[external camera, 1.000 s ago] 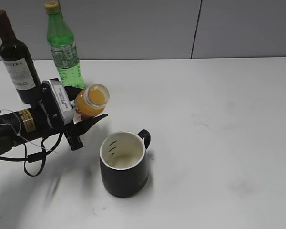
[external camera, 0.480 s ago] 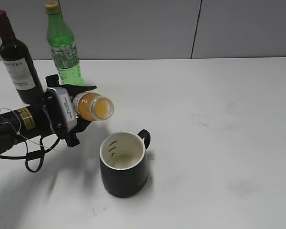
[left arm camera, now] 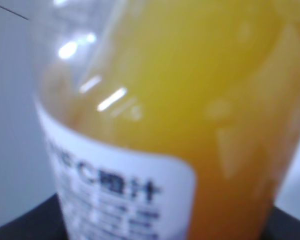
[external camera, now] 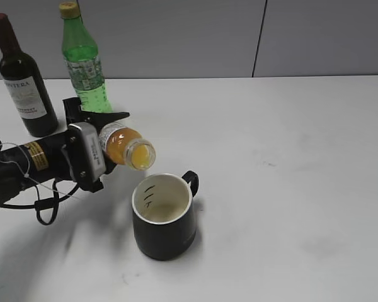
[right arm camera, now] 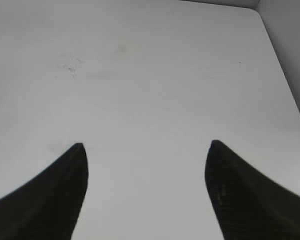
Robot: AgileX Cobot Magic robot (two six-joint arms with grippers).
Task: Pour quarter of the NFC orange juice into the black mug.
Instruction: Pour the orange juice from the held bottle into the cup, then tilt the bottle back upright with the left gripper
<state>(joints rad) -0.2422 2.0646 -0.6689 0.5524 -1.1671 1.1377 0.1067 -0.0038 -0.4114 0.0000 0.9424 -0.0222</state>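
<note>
1. My left pincer (external camera: 104, 141) is clamped around the small clear plastic bottle of orange juice (external camera: 127, 146), tipped mouth-down.
2. Its mouth hangs just above the squat black mug (external camera: 165, 217) on the white table (external camera: 290, 157).
3. My right pincer (right arm camera: 146, 192) is spread apart.

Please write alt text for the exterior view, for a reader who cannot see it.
The left gripper holds the NFC orange juice tipped, its open mouth just above the black mug on a white table. A wine bottle and green bottle stand behind.
</note>
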